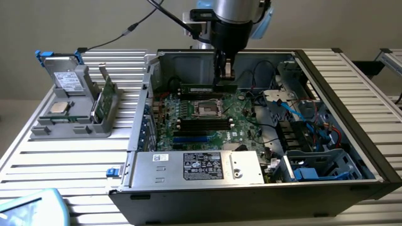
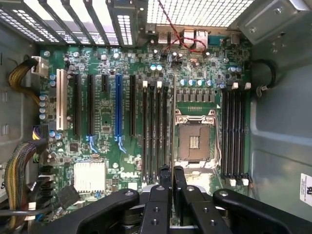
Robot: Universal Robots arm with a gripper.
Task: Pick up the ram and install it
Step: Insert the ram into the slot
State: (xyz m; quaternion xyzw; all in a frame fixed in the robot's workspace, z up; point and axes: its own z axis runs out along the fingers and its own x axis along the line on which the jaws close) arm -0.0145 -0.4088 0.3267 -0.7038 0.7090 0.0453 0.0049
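Pinching the ram (image 1: pixel 197 88) edge-on between the jaws, close above the black slots (image 2: pixel 155 131). Could jam against the processor socket (image 2: pixel 195 141) if lowered tilted or off-line.

Open black metal PC case (image 1: pixel 251 207) lies on slatted white metal surface (image 1: pixel 63 165). Grey plastic parts holder (image 1: pixel 69 127) is on the surface, ext. view's left of case, just apart. Green motherboard (image 1: pixel 245 122) (image 2: pixel 107 107) lies flat in case bottom. Square silver CPU socket (image 1: pixel 207 107) (image 2: pixel 194 141) sits mid-board w/ black slot banks (image 2: pixel 156 131) on 2 sides. Silver boxy PSU (image 1: pixel 195 167) sits in case, near edge, in front of board. Black claw (image 1: pixel 225 77) (image 2: pixel 171 178) is above board, w/ long thin green ram stick (image 1: pixel 196 88) (image 2: pixel 173 112) clamped betw. its fingers, behind socket in ext. view.
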